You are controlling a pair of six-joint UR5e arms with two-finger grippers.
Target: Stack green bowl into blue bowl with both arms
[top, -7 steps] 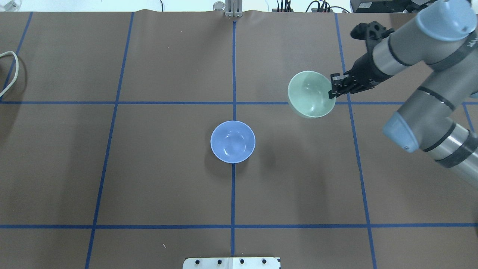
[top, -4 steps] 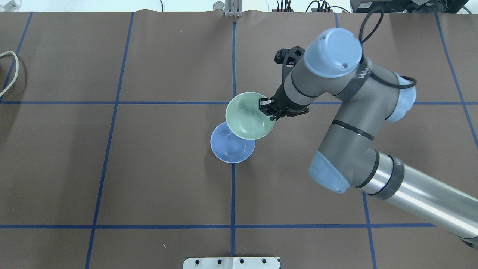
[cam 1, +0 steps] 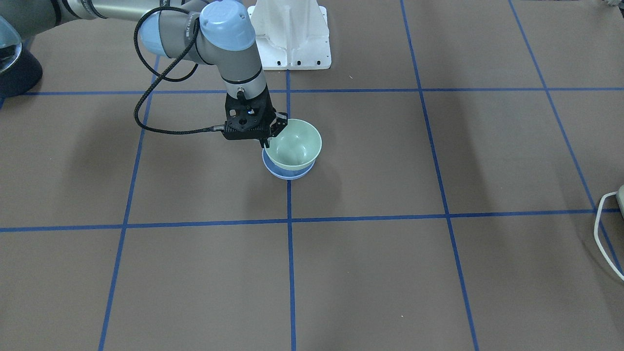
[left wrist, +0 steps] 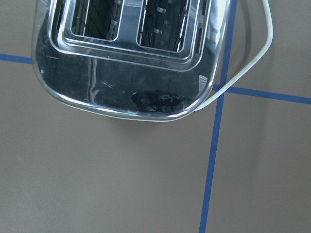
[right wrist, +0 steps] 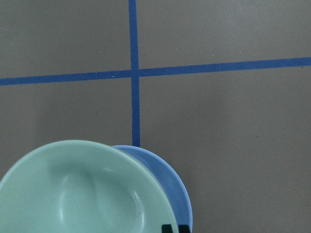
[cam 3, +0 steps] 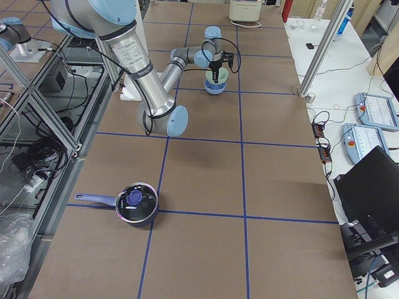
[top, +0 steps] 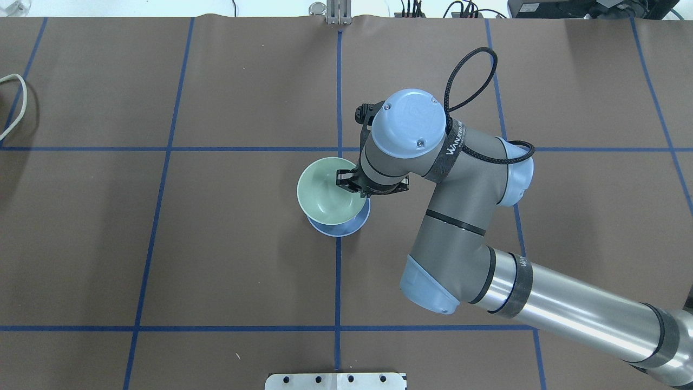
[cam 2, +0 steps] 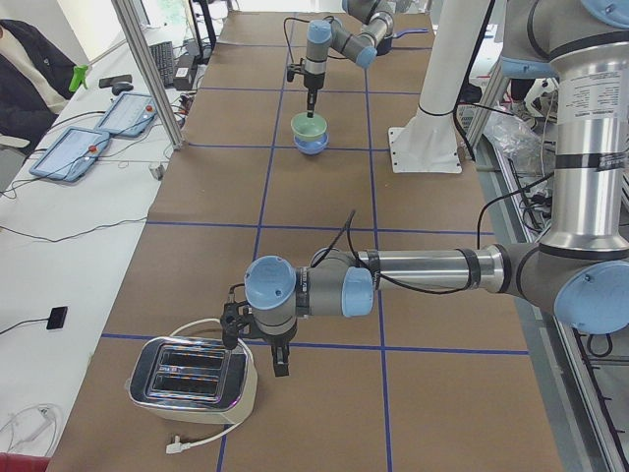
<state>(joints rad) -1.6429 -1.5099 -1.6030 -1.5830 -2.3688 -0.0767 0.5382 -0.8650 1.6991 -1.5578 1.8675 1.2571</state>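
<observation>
The green bowl (top: 324, 194) hangs right over the blue bowl (top: 340, 229), which sits on the table's centre line. Only a crescent of the blue bowl shows beneath it. My right gripper (top: 347, 183) is shut on the green bowl's right rim. In the front-facing view the green bowl (cam 1: 295, 143) sits low over the blue bowl (cam 1: 287, 173), and I cannot tell if they touch. The right wrist view shows the green bowl (right wrist: 82, 189) covering most of the blue bowl (right wrist: 174, 187). My left gripper (cam 2: 280, 366) hovers beside a toaster, and I cannot tell if it is open or shut.
A chrome toaster (cam 2: 192, 374) with a white cord stands at the table's left end, and fills the upper part of the left wrist view (left wrist: 131, 58). A dark pot (cam 3: 134, 204) sits at the right end. The white pedestal (cam 1: 290, 34) stands behind the bowls.
My right arm has swung left and down with the green bowl, from the right half of the table to directly over the blue bowl.
</observation>
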